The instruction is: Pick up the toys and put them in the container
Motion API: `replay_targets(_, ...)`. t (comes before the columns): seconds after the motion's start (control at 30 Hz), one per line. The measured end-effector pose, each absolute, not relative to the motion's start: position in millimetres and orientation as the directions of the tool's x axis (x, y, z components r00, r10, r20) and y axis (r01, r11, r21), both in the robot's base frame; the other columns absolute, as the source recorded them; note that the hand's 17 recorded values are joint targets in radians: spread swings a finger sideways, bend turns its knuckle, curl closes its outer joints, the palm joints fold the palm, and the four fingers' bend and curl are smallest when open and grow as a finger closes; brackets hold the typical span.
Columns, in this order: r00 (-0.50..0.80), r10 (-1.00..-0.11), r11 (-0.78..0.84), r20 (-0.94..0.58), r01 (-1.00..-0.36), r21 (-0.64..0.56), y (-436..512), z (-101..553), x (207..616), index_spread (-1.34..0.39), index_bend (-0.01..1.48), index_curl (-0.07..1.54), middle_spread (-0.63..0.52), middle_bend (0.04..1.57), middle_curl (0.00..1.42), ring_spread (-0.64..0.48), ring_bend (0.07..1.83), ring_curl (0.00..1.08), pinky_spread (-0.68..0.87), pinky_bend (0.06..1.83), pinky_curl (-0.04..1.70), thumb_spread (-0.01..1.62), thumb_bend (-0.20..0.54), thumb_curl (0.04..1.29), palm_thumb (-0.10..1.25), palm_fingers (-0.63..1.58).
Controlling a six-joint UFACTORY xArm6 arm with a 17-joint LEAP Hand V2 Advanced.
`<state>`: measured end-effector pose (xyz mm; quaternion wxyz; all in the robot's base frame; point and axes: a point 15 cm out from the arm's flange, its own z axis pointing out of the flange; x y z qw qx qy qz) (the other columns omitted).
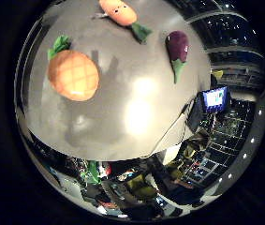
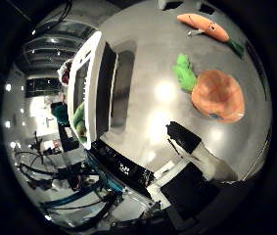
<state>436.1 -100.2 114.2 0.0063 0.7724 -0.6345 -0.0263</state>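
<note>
The right little finger side palm view shows a grey table (image 1: 136, 108) with three soft toys lying apart on it: a pineapple (image 1: 73, 75), a carrot (image 1: 118, 11) and an eggplant (image 1: 178, 47). A white container (image 2: 91, 88) stands on the table beside the pineapple. Part of the hand (image 2: 196, 152) shows, touching nothing; whether its fingers are apart or curled, I cannot tell.

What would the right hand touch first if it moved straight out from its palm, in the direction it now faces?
Probably the bare grey table, beside the pineapple toy. Nothing stands between palm and tabletop in either view, though depth is hard to judge. The carrot toy and eggplant toy lie farther off.
</note>
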Motion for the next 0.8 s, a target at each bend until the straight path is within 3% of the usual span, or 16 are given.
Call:
replay_targets(0.33, 0.163, -0.985, -0.168, -0.060, -0.980, 0.104, -118, 67, 459, -0.34, 0.16, 0.26, -0.01, 0.25, 0.34, 0.06, 0.31, 0.26, 0.35, 0.41, 0.29, 0.99, -0.022, 0.42, 0.82, 0.24)
replay_targets(0.43, 0.154, -0.987, -0.160, -0.054, -0.980, 0.115, -129, 61, 460, -0.32, 0.15, 0.26, -0.06, 0.30, 0.35, -0.07, 0.48, 0.29, 0.24, 0.39, 0.27, 0.98, -0.020, 0.42, 0.84, 0.47)
replay_targets(0.53, 0.146, -0.988, -0.151, -0.051, -0.981, 0.118, -136, 60, 458, -0.37, 0.14, 0.24, -0.14, 0.44, 0.40, -0.20, 0.75, 0.36, -0.05, 0.56, 0.28, 0.98, -0.023, 0.42, 0.84, 0.95)
replay_targets(0.57, 0.144, -0.988, -0.149, -0.051, -0.982, 0.118, -137, 60, 458, -0.39, 0.18, 0.26, -0.17, 0.52, 0.43, -0.22, 0.81, 0.39, -0.17, 0.65, 0.31, 0.97, -0.025, 0.42, 0.84, 1.18)
replay_targets(0.63, 0.140, -0.989, -0.145, -0.050, -0.983, 0.116, -141, 60, 457, -0.43, 0.26, 0.31, -0.19, 0.62, 0.48, -0.23, 0.87, 0.43, -0.32, 0.77, 0.36, 0.96, -0.024, 0.42, 0.84, 1.31)
replay_targets(0.73, 0.132, -0.990, -0.137, -0.047, -0.985, 0.109, -147, 63, 457, -0.39, 0.60, 0.46, -0.17, 0.84, 0.56, -0.21, 1.00, 0.49, -0.36, 0.91, 0.43, 0.96, -0.023, 0.42, 0.85, 1.52)
replay_targets(0.8, 0.128, -0.991, -0.131, -0.040, -0.987, 0.094, -151, 71, 459, -0.34, 0.79, 0.54, -0.15, 0.96, 0.60, -0.19, 1.10, 0.52, -0.34, 1.02, 0.49, 0.96, -0.024, 0.41, 0.85, 1.44)
